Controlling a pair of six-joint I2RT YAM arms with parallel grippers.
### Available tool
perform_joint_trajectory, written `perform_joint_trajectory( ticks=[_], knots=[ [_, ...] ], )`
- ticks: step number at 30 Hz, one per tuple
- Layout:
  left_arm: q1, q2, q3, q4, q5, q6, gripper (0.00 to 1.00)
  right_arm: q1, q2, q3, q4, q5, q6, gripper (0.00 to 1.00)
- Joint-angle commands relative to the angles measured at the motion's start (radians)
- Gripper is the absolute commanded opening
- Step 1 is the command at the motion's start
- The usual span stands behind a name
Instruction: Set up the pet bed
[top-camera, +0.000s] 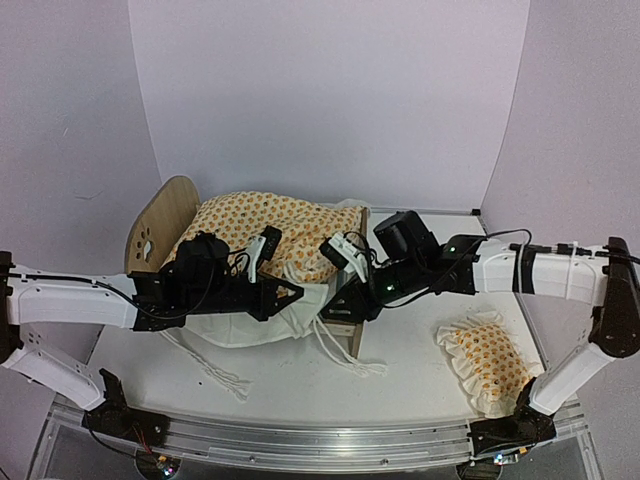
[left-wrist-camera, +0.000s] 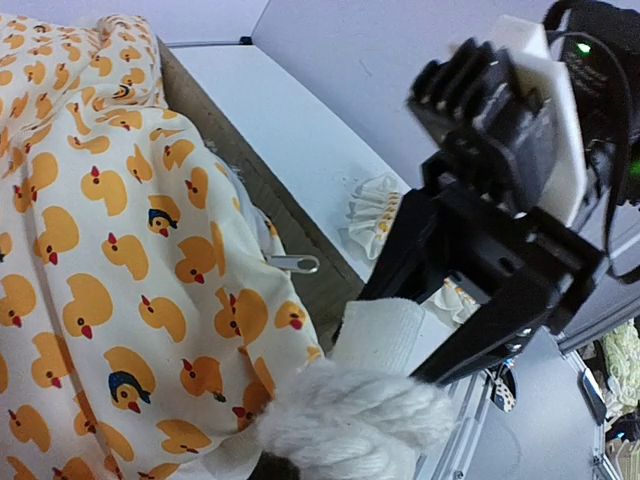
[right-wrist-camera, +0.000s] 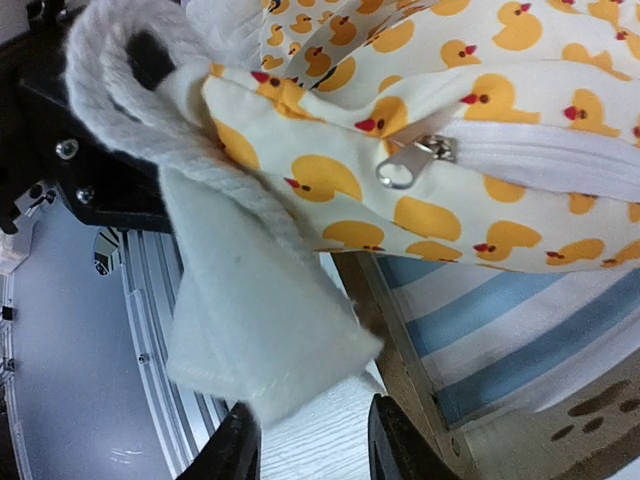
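Bed (top-camera: 160, 225) sits at 11 o'clock on the table (top-camera: 400, 380), with the quilt (top-camera: 260, 225) heaped on it. The left gripper (top-camera: 297, 290) pinches the quilt's edge at the bed's 5 o'clock. The right gripper (right-wrist-camera: 312, 445) is partly open and closing. Spreading the quilt seems under way; the next move likely calls for drawing it flat.

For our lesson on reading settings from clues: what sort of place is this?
Probably a robotics test booth: plain lilac walls enclose a white table, with black-and-white robot arms bolted to a metal rail.

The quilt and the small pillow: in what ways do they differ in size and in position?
The quilt is much larger than the pillow. The quilt lies bunched up on the pet bed; the pillow lies flat on the table, apart from the bed. Both show an orange print on white and white edges.
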Motion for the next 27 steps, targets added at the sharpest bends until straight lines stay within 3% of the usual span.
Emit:
perform_joint_trajectory(
  ticks=[1,9,11,18,23,27],
  knots=[
    [0.005,-0.021,0.019,0.091,0.087,0.056,0.00,-0.014,0.037,-0.036,0.197,-0.076,0.005,0.36],
    [0.015,-0.028,0.019,0.089,0.087,0.060,0.00,-0.028,0.103,-0.041,0.287,-0.080,-0.007,0.34],
    [0.018,-0.030,0.018,0.089,0.090,0.055,0.00,-0.029,0.106,-0.051,0.328,-0.094,-0.001,0.27],
    [0.035,-0.045,0.015,0.089,0.022,0.025,0.00,-0.009,0.112,-0.115,0.468,-0.341,0.117,0.26],
    [0.051,-0.047,0.012,0.088,-0.024,0.009,0.00,0.056,0.035,-0.178,0.479,-0.186,0.248,0.08],
    [0.067,-0.035,0.004,0.089,0.002,0.006,0.00,0.132,0.003,-0.173,0.485,-0.100,0.373,0.10]
  ],
)
